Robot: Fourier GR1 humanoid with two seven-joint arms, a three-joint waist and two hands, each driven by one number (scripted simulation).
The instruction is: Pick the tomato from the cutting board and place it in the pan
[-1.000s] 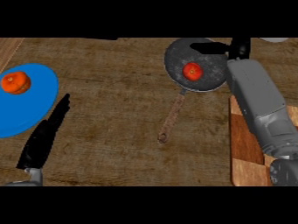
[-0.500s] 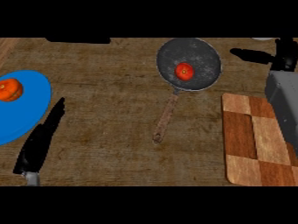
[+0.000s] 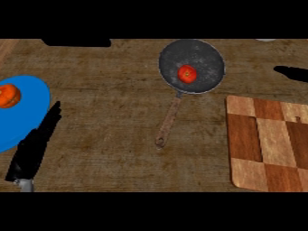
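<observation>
The red tomato (image 3: pixel 188 73) lies in the middle of the dark round pan (image 3: pixel 206 56), whose handle points down and to the left. Nothing lies on the checkered wooden cutting board (image 3: pixel 276 144) at the right. My right hand (image 3: pixel 301 74) shows only at the right edge, above the board and to the right of the pan; its fingers are straight and hold nothing. At the lower left my left hand (image 3: pixel 35 146) rests open, fingers pointing up, beside the blue plate.
A blue plate (image 3: pixel 23 122) at the left edge carries an orange fruit (image 3: pixel 4 95). A dark shape (image 3: pixel 76 43) sits at the counter's far edge. The pan's handle (image 3: pixel 168 124) reaches into the middle of the counter.
My right hand has drawn back to the right, off the pan. The tomato stays in the pan. The left hand has kept still.
</observation>
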